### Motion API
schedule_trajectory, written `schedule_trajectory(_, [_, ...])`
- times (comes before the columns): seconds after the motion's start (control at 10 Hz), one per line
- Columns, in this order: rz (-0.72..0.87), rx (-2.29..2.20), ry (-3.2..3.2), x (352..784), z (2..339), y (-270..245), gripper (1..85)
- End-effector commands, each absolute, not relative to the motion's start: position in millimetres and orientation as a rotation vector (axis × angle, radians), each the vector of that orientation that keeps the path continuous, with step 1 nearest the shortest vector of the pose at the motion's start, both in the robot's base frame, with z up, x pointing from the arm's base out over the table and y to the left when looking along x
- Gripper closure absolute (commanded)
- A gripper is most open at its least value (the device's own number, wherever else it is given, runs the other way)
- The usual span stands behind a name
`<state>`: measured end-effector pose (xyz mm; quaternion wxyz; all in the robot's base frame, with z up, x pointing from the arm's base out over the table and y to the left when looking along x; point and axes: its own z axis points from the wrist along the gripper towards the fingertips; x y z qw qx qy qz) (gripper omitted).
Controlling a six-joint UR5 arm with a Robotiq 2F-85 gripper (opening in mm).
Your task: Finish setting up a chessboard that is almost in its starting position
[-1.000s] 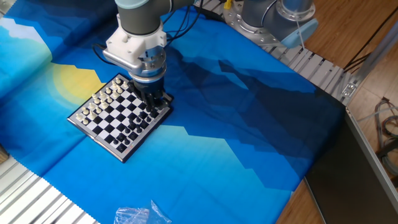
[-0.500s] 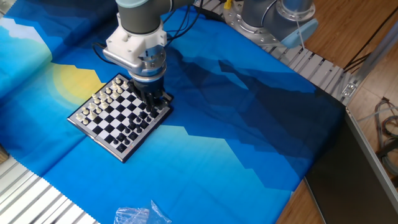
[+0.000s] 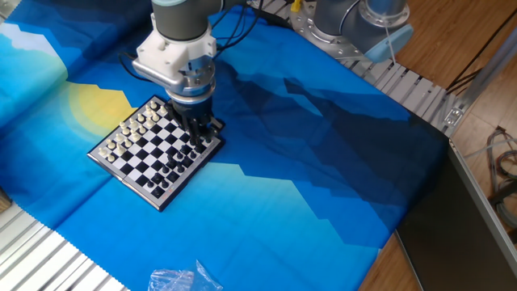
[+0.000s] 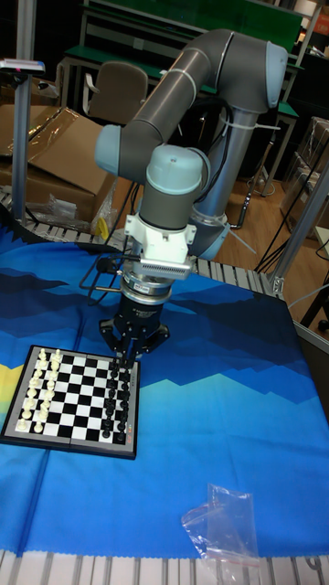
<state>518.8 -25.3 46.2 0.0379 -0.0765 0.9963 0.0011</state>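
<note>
Our gripper (image 3: pixel 202 129) hung low over the black pieces' corner of the chessboard (image 3: pixel 155 150), which lay on the blue cloth (image 3: pixel 307 186), its fingers close together though we could not tell whether they held anything, and the setup looked nearly complete.

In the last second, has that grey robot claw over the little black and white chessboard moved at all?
Yes, slightly. The gripper and its white wrist have risen a touch, judged against the chessboard, which lies where it was on the blue cloth.
</note>
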Motion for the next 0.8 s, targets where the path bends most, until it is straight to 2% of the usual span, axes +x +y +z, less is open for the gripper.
schedule_trajectory(0.0, [0.019, -0.203, 3.056, 518, 58, -21, 65.0])
schedule_trajectory(0.4, [0.014, -0.064, 3.034, 520, 75, 1, 66.7])
schedule_trajectory(0.7, [0.099, 0.084, 2.998, 523, 76, 28, 67.7])
